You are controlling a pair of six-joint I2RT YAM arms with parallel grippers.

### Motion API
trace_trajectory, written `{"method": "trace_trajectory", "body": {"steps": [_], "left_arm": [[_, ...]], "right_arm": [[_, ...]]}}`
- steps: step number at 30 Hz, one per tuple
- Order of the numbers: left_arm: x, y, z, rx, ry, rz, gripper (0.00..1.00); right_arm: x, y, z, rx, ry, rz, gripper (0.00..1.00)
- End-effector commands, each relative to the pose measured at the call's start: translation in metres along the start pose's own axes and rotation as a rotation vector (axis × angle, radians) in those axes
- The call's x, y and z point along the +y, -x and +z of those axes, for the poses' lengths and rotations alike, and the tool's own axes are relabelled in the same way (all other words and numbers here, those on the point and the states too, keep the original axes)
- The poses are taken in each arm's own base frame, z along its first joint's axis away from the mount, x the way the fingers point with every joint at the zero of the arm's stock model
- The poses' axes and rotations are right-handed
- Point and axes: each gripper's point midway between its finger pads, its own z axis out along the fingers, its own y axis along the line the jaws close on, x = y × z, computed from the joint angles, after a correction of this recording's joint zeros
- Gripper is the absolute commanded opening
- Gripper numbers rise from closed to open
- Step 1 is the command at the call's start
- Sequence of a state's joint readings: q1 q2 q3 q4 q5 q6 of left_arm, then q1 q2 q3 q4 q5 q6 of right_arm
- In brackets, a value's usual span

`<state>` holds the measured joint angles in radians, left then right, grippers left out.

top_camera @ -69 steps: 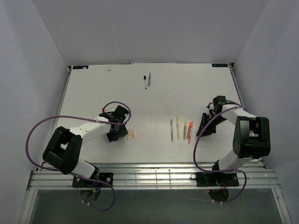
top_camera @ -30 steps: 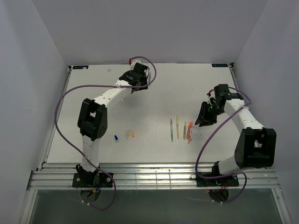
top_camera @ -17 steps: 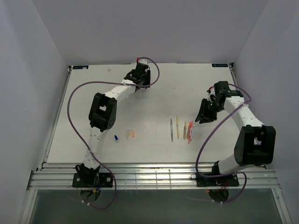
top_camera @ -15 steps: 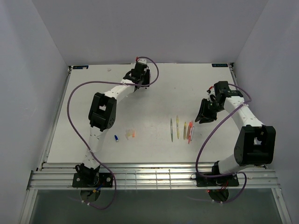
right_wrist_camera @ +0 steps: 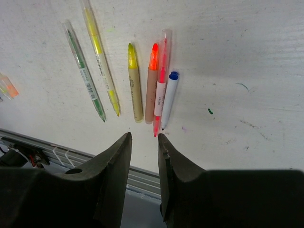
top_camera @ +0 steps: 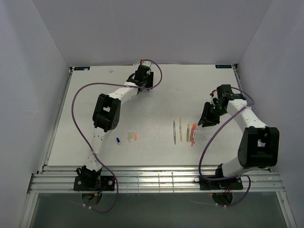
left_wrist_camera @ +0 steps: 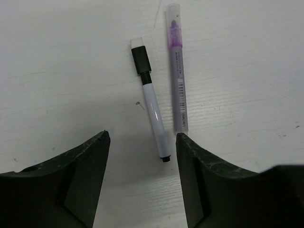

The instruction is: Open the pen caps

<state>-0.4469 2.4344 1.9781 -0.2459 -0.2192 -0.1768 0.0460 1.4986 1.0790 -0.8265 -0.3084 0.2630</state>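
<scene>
A white table (top_camera: 156,99) fills the middle of the top view, its surface faintly scuffed and stained. Plain pale grey-lavender walls close it in: a back wall (top_camera: 152,28) across the top, a left wall (top_camera: 23,95) and a right wall (top_camera: 280,57). Silvery metal rails (top_camera: 156,178) run along the bottom, above a dark strip (top_camera: 156,211). The light is soft and even.

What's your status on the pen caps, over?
Left gripper open above black-capped marker and purple pen, both capped. Right gripper narrowly open, empty. Nothing in the way.
</scene>
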Motion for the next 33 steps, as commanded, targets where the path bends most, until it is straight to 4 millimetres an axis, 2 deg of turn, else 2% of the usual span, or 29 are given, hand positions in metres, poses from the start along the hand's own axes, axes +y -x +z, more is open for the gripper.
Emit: {"method": "trace_trajectory", "body": {"steps": [1, 15, 19, 20, 23, 25, 27, 28, 29, 30, 31, 32, 33], "left_arm": [[-0.01, 0.033, 0.0, -0.088, -0.038, -0.008, 0.68], [0.0, 0.006, 0.016, -0.042, 0.016, 0.015, 0.66], [0.001, -0.002, 0.018, -0.02, 0.019, 0.019, 0.55], [0.001, -0.007, 0.019, -0.009, 0.021, 0.021, 0.48], [0.003, -0.015, 0.019, 0.01, 0.024, 0.024, 0.42], [0.003, -0.019, 0.018, 0.019, 0.021, 0.026, 0.33], [0.001, -0.023, 0.02, 0.029, 0.009, 0.028, 0.22], [0.0, -0.026, 0.021, 0.034, 0.005, 0.029, 0.18], [0.0, -0.028, 0.022, 0.04, 0.001, 0.031, 0.15], [0.0, -0.031, 0.023, 0.045, 0.002, 0.031, 0.08], [0.0, -0.034, 0.024, 0.05, 0.005, 0.03, 0.03], [0.001, -0.037, 0.025, 0.054, 0.008, 0.03, 0.0], [0.001, -0.04, 0.026, 0.058, 0.009, 0.029, 0.0]], "right_arm": [[-0.003, -0.001, 0.004, -0.007, -0.009, 0.01, 0.35], [-0.004, -0.006, 0.007, -0.01, -0.002, 0.016, 0.34], [-0.006, -0.009, 0.007, -0.008, -0.007, 0.017, 0.34], [-0.006, -0.009, 0.007, -0.009, -0.005, 0.016, 0.34], [-0.006, -0.008, 0.007, -0.013, -0.008, 0.015, 0.34], [-0.007, -0.003, 0.011, -0.015, -0.013, 0.018, 0.34], [-0.002, 0.015, 0.012, -0.039, -0.002, 0.019, 0.34], [-0.001, 0.026, 0.02, -0.042, 0.006, 0.018, 0.35], [0.007, 0.062, 0.016, -0.145, 0.01, -0.003, 0.42], [0.007, 0.084, 0.016, -0.184, -0.01, -0.008, 0.54], [0.001, 0.102, 0.034, -0.166, -0.035, 0.004, 0.61], [0.007, 0.124, 0.037, -0.192, -0.019, -0.008, 0.61], [0.024, 0.17, 0.023, -0.282, 0.004, -0.04, 0.61]]}}
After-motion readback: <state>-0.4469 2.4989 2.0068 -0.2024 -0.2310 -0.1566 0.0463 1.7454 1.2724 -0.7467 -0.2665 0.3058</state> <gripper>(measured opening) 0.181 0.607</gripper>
